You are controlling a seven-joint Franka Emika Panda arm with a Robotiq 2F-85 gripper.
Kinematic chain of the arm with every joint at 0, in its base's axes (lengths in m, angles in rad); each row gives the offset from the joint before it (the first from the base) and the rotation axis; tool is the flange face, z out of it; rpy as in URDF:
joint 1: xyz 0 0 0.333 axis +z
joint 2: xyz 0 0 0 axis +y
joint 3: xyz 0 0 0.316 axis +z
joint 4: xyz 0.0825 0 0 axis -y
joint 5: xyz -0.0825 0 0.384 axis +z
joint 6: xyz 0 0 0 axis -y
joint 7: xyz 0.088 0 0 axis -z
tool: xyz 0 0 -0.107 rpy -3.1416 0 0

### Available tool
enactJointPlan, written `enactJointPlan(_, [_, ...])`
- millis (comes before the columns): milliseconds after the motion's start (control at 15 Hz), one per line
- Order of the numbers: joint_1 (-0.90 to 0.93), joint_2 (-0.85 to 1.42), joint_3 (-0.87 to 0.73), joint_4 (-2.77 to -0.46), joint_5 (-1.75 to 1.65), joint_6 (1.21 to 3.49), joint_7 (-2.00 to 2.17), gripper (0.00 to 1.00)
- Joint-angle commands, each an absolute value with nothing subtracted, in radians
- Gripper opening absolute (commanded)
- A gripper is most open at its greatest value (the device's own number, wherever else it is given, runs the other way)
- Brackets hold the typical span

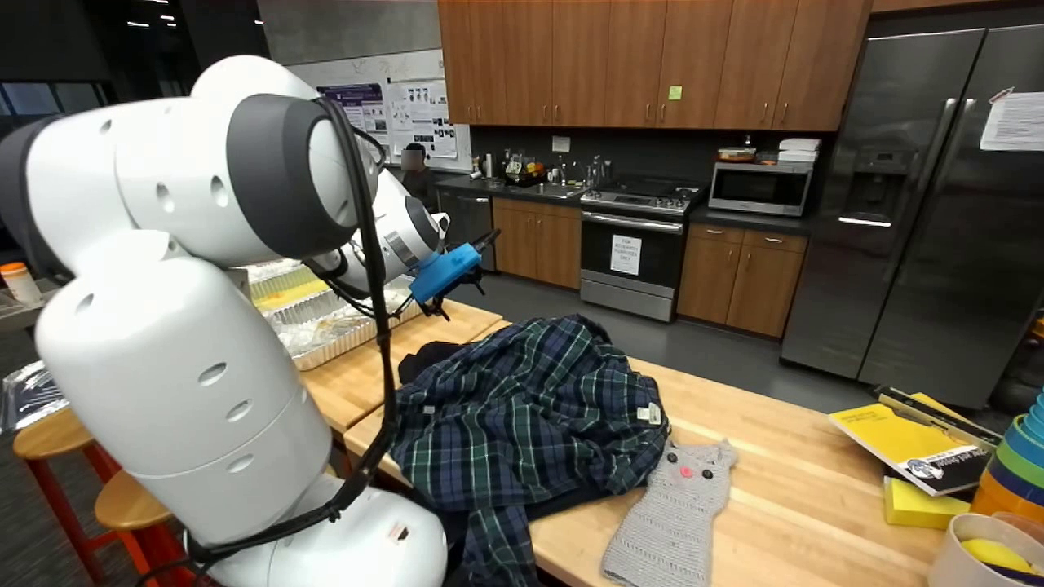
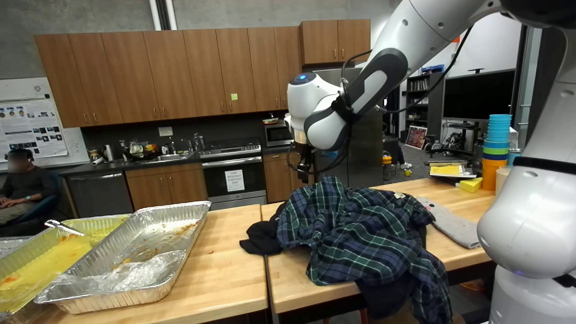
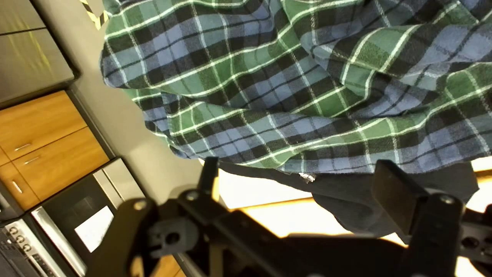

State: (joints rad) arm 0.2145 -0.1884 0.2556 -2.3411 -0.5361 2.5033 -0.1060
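A crumpled green and navy plaid shirt [image 1: 530,416] lies heaped on the wooden table, part of it hanging over the edge. Under it, black cloth [image 2: 261,238] sticks out at one side. My gripper [image 3: 300,173] stands open, fingers wide apart and holding nothing. Through the gap in the wrist view I see the shirt's lower border, the black cloth [image 3: 346,200] and bright tabletop. In an exterior view the gripper [image 2: 306,173] hangs above the heap's far side; contact with the cloth cannot be made out. A grey knitted piece [image 1: 673,514] with button eyes lies beside the shirt.
Foil trays [image 2: 130,256] with food remains stand on the adjoining table [image 2: 225,270]. Magazines [image 1: 905,444], a yellow block [image 1: 922,504], stacked cups [image 2: 497,135] and a pale cup [image 1: 979,562] sit at the opposite end. Someone sits [image 2: 27,193] in the background.
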Motion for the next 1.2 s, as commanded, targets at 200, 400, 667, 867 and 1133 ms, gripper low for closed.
enactJointPlan(200, [0.21, -0.189, 0.259, -2.34, -0.532, 2.502, -0.11, 1.0])
enactJointPlan(400, [0.211, -0.189, 0.259, -2.34, -0.532, 2.502, -0.11, 1.0])
enactJointPlan(667, [0.224, -0.145, 0.272, -2.311, -0.528, 2.548, -0.127, 1.0])
enactJointPlan(867, [0.251, -0.086, 0.285, -2.272, -0.492, 2.612, -0.185, 1.0])
enactJointPlan(1133, [0.303, 0.017, 0.285, -2.221, -0.281, 2.718, -0.447, 1.0])
